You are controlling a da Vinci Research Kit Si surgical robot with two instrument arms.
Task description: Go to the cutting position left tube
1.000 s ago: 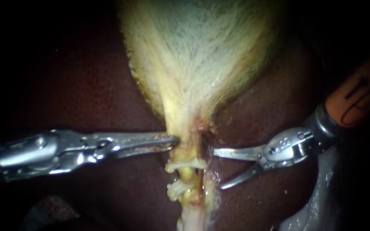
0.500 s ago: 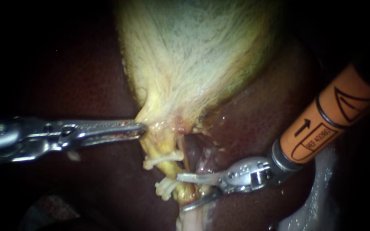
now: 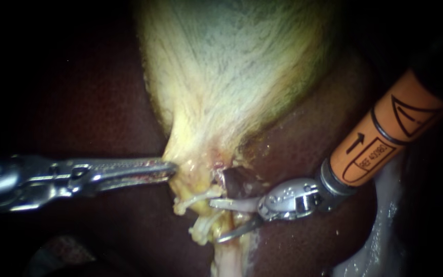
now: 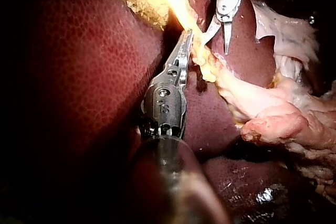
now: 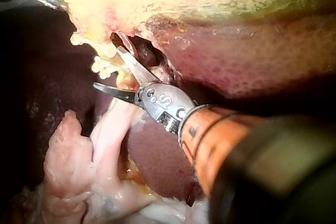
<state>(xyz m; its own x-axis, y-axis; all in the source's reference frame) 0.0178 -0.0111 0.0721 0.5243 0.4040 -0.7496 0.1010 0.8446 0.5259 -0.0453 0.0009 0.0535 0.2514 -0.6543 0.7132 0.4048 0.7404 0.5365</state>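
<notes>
The pale gallbladder point(image 3: 232, 77) narrows downward onto the dark liver point(image 3: 103, 102). My left instrument point(image 3: 169, 168) comes in from the left, its jaws shut on the gallbladder's yellow neck point(image 3: 190, 164); the left wrist view shows the same grip point(image 4: 187, 45). Below the neck runs a yellowish tube point(image 3: 227, 219) with two white clips point(image 3: 197, 197) point(image 3: 203, 226) on it. My right instrument point(image 3: 216, 221), with an orange collar, has its two blades open, their tips at the tube's right edge, not yet around it. The right wrist view shows the blades point(image 5: 107, 67) spread.
Pale, wet tissue point(image 3: 385, 241) lies at the lower right. Pink fatty tissue point(image 5: 68, 161) sits under the right instrument's blades and beside the left instrument point(image 4: 278, 124). A dark hollow point(image 3: 237, 182) opens just above the upper blade.
The right instrument came in leftward and down from beside the neck until its open blades reached the tube's right side. The left instrument pulled the neck to the left, then held.
</notes>
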